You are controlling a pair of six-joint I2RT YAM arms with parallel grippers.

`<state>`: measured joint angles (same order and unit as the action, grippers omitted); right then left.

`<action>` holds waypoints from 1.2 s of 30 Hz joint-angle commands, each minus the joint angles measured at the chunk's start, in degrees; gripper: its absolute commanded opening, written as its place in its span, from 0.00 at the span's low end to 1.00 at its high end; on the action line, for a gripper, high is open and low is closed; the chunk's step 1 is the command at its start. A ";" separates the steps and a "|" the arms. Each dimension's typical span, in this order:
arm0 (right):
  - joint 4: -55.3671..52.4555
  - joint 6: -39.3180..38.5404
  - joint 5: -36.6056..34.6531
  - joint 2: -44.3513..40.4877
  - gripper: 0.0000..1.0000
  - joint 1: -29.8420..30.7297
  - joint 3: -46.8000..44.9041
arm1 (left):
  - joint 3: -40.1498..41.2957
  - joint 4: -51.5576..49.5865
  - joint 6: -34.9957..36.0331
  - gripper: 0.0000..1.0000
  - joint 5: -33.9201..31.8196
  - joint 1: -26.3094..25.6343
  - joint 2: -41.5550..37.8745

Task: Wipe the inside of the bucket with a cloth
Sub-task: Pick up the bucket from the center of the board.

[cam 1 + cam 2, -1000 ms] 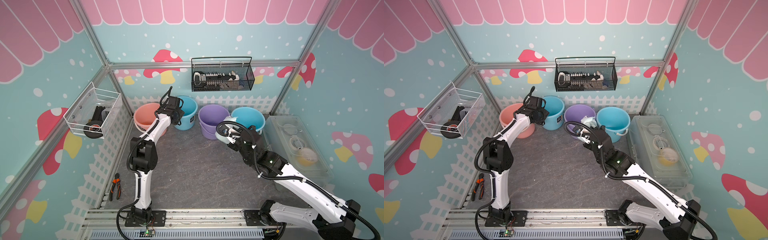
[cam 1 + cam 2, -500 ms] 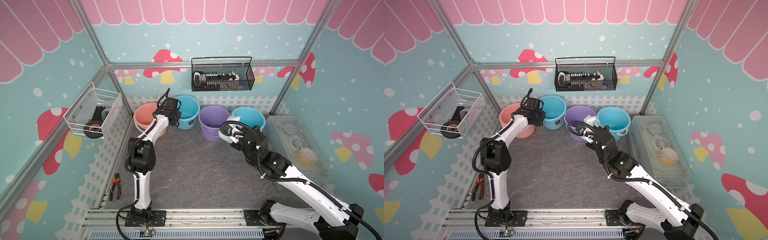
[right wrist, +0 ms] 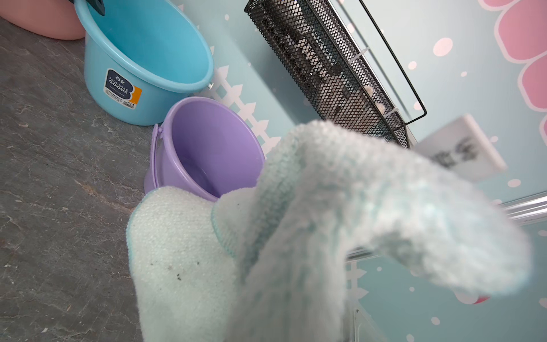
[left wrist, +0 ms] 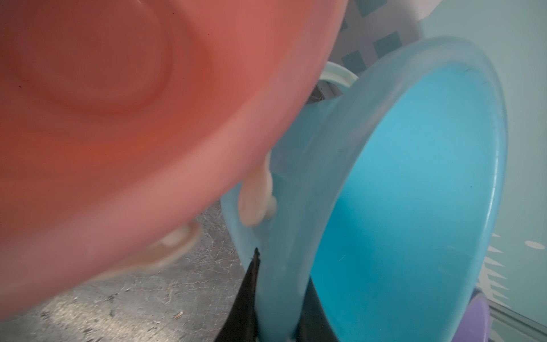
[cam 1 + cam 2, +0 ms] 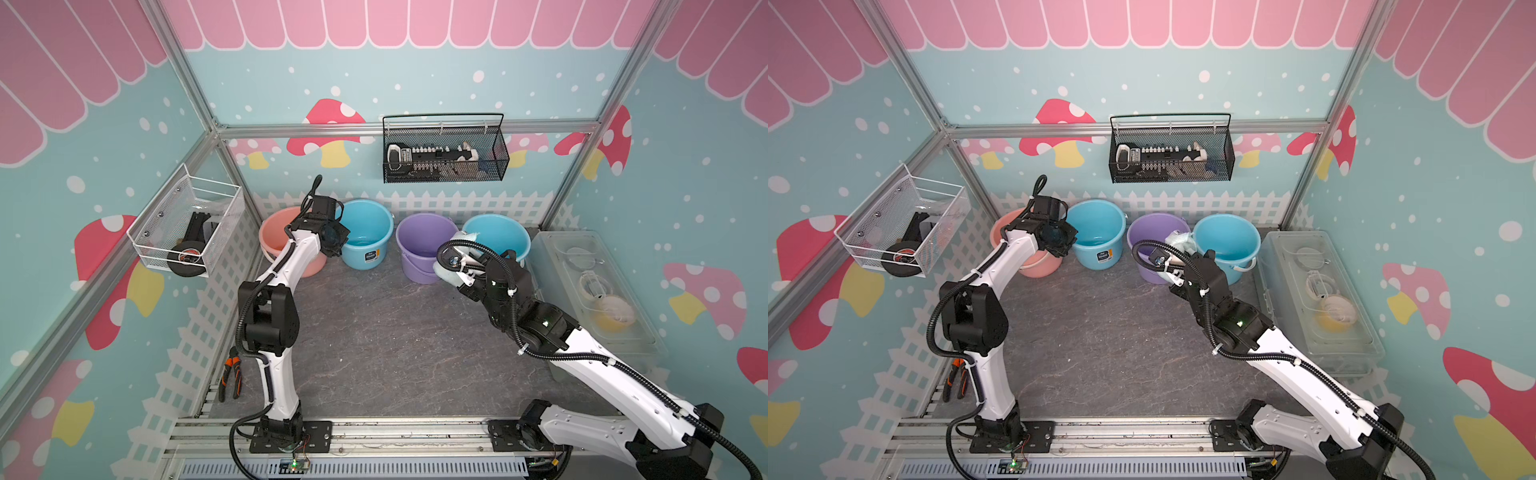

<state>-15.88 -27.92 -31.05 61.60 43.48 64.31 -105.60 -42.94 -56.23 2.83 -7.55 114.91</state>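
Four buckets stand along the back fence. My left gripper (image 5: 335, 242) (image 4: 281, 284) is shut on the near wall and rim of the labelled blue bucket (image 5: 368, 232) (image 5: 1098, 232) (image 4: 414, 207) (image 3: 148, 47); one finger is inside, one outside. The pink bucket (image 5: 274, 239) (image 4: 118, 103) stands against it. My right gripper (image 5: 451, 261) (image 5: 1165, 259) is shut on the pale mint cloth (image 5: 465, 237) (image 5: 1179, 241) (image 3: 296, 237), bunched and hanging beside the purple bucket (image 5: 424, 245) (image 3: 207, 148). In the right wrist view the cloth hides the jaws.
A second blue bucket (image 5: 500, 237) stands right of the purple one. A clear plastic box (image 5: 594, 291) lies along the right wall. Pliers (image 5: 230, 378) lie at the front left. A black mesh basket (image 5: 444, 153) and a white wire basket (image 5: 187, 224) hang on the walls.
My left gripper has closed on the blue bucket's rim. The right arm, with the cloth, has hardly moved by the purple bucket.
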 commanded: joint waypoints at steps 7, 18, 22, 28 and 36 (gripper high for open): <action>-0.41 0.99 0.31 0.96 0.00 -0.33 3.43 | 2.08 -8.69 14.64 0.00 6.17 0.67 -8.02; -0.48 -1.42 -0.59 1.44 0.00 -0.33 4.24 | 14.35 -13.54 23.68 0.00 8.80 1.72 -19.21; -0.40 -1.78 -0.52 1.72 0.00 -0.33 4.42 | 17.60 -14.73 26.03 0.00 10.54 2.37 -22.60; -0.29 -2.27 -0.67 1.69 0.00 -0.33 4.61 | 19.29 -18.40 31.43 0.00 18.15 2.14 -24.34; 0.29 -4.28 -2.02 1.42 0.00 -0.34 5.03 | 21.15 -21.28 34.67 0.00 22.58 -4.98 -24.41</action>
<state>-16.69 -31.27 -31.90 63.33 43.48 67.31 -84.86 -62.26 -24.40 21.19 -9.78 91.92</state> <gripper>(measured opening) 0.053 0.139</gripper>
